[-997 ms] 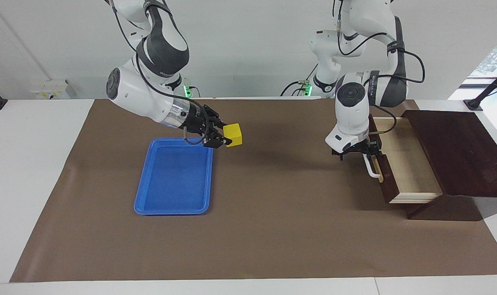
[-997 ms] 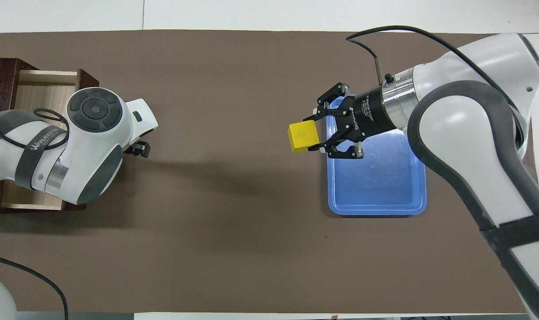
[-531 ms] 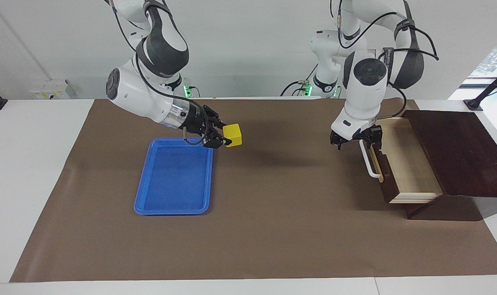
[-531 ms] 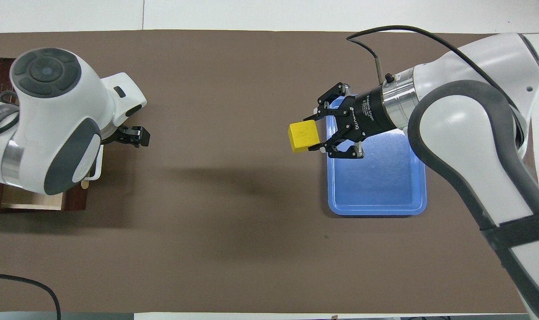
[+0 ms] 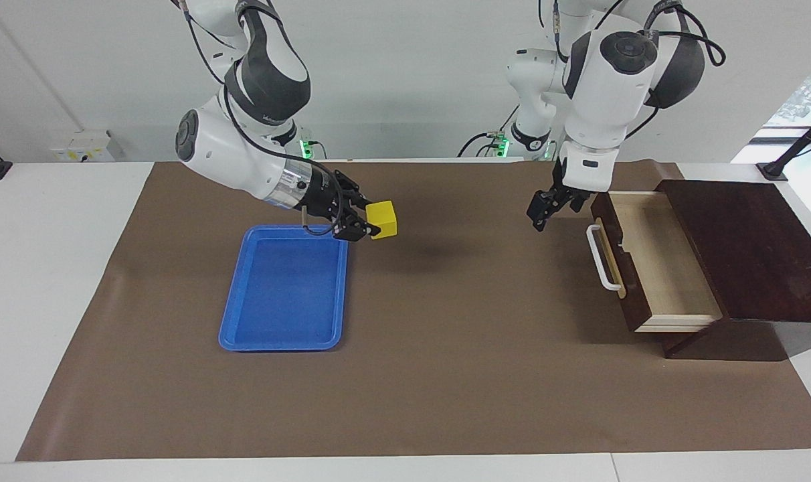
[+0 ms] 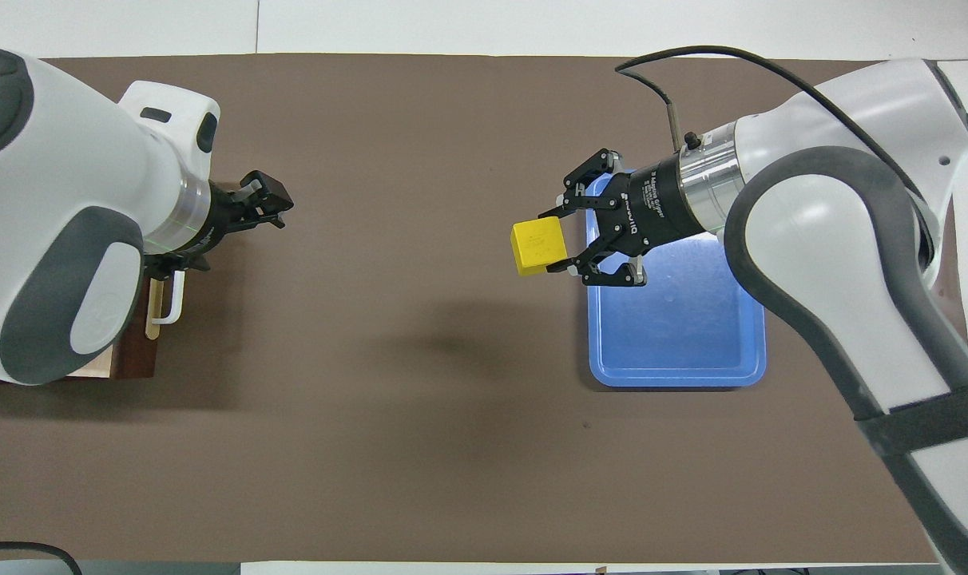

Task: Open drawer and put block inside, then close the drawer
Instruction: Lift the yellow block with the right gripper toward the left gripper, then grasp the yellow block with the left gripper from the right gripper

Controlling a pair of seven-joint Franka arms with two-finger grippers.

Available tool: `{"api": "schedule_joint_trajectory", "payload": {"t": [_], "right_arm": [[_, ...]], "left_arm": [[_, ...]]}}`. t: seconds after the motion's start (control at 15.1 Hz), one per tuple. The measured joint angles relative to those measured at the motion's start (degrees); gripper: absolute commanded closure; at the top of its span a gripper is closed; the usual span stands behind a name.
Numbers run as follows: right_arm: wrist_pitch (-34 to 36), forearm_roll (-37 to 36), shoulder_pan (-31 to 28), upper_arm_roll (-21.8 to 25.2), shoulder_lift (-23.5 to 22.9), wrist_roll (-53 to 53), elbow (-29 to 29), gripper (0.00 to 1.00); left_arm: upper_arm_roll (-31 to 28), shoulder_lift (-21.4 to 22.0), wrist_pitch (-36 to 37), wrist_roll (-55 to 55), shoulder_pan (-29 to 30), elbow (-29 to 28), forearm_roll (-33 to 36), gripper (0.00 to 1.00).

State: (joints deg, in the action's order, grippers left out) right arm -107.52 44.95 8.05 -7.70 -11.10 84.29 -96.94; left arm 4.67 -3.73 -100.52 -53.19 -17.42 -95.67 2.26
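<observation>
Facing view: set high across the desk (image 5: 57,281), turned toward the robots, whole mat (image 5: 445,375) taken in at middling range. Overhead view: set above the robots' end, aimed steeply down and forward. Shared: mat, tray (image 5: 282,291), drawer (image 5: 653,268), seen half a turn apart.

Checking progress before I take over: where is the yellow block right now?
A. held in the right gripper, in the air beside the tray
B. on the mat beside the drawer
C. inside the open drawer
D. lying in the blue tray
A: the right gripper has its jaws shut on the yellow block, raised beside the blue tray; the drawer stands open with nothing in it.
</observation>
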Motion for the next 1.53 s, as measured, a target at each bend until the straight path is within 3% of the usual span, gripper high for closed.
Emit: {"api": "schedule_joint_trajectory", "payload": {"t": [0.33, 0.53, 0.66, 1.06, 1.53], "right_arm": [[-5.20, 0.00, 5.38, -0.07, -0.03, 4.84, 0.20, 1.00], [-6.67, 0.00, 7.59, -0.06, -0.15, 6.49, 0.19, 1.00], [-8.12, 0.00, 8.99, -0.05, -0.32, 7.66, 0.19, 1.00], [-11.32, -0.02, 12.11, -0.05, -0.47, 9.45, 0.19, 1.00], [-12.63, -0.21, 13.68, -0.05, -0.62, 10.48, 0.19, 1.00]], "left_arm": [[0.29, -0.01, -0.05, -35.15, -5.75, 0.28, -2.93, 0.00], [0.27, -0.22, 0.02, -49.74, -6.16, 1.73, -3.72, 0.00], [0.29, -1.20, 1.39, -54.82, -6.52, 3.23, -4.01, 0.00], [0.29, -9.94, 8.20, -66.54, -9.54, 13.72, -4.08, 0.00], [0.26, -10.54, 8.24, -70.94, -12.21, 14.64, -4.10, 0.00]]}}
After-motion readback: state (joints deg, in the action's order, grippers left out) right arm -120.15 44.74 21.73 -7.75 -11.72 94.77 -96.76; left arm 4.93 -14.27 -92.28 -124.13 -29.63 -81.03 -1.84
